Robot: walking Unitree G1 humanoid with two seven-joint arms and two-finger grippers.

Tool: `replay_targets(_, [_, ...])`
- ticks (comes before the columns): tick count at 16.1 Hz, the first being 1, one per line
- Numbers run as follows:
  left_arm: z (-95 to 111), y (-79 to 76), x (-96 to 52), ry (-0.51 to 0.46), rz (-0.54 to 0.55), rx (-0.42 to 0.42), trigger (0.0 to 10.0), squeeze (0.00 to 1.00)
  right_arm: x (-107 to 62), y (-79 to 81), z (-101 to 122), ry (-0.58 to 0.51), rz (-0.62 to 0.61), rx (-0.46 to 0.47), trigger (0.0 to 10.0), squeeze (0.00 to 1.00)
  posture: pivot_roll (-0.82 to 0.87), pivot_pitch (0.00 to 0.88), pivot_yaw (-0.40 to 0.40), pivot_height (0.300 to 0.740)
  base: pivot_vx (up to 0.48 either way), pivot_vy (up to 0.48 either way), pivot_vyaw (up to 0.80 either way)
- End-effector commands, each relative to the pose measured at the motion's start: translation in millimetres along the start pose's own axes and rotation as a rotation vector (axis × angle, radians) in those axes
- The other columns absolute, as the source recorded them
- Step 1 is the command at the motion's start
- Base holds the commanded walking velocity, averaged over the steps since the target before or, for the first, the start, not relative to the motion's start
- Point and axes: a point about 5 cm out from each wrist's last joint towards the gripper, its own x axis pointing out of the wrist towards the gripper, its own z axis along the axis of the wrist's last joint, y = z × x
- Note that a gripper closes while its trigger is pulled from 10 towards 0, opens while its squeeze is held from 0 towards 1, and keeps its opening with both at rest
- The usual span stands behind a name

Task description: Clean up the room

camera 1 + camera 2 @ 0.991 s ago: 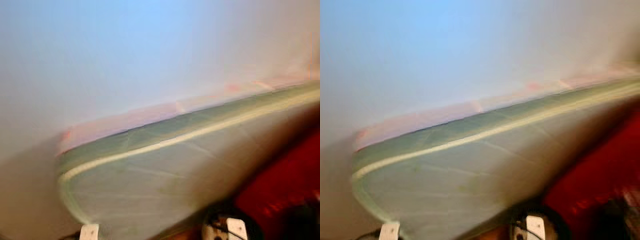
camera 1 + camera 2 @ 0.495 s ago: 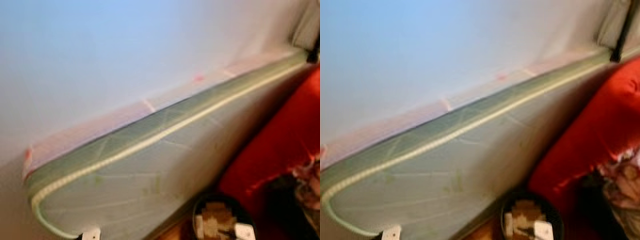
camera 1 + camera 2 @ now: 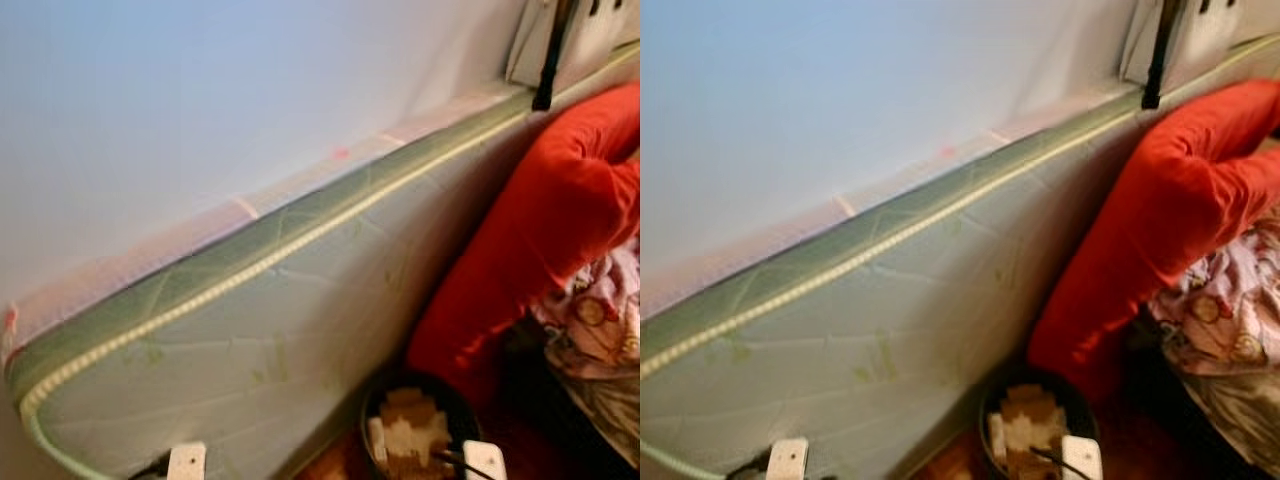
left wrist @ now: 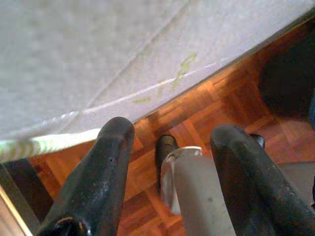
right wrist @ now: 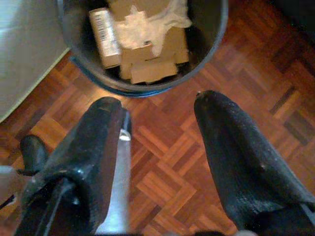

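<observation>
Quilted green mattress on edge, round black bin of cardboard, seemingly parquet floor

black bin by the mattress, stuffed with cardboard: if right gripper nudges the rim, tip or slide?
Probably slides: the black bin looks wide and squat, standing flat on smooth parquet. Likely light, since what shows inside is cardboard pieces and crumpled plastic, so a small push may move it. The right gripper hangs open above the floor beside it.

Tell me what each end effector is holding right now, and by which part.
Nothing is held. The left end effector is open above the wood floor; the right end effector is open beside the trash bin.
</observation>
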Motion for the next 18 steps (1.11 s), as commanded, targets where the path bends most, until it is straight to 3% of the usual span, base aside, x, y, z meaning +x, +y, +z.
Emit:
replay_targets(1, [9,1.2,1.9,-0.012,-0.041,0.104,10.0,0.00,-1.6,-1.8,-2,-0.012,0.153,0.117,10.0,0.00,0.02,0.011,0.031,0.740,0.000,0.000,0.00])
replay_targets(4, [11,2.1,1.9,-0.019,-0.040,0.109,10.0,0.00,-1.4,-4.0,-1,-0.007,0.144,0.120,10.0,0.00,0.02,0.013,0.031,0.740,0.000,-0.280,0.00])
replay_targets(8, [13,2.0,2.6,-0.023,-0.037,0.108,10.0,0.00,-1.5,-5.7,-1,-0.006,0.143,0.130,10.0,0.00,0.01,0.020,0.029,0.740,0.000,-0.332,-0.75])
replay_targets(18, [20,5.4,3.7,-0.032,-0.035,0.105,10.0,0.00,-2.0,-10.7,0,-0.030,0.125,0.141,10.0,0.00,0.01,0.014,0.026,0.740,0.000,-0.345,0.00])
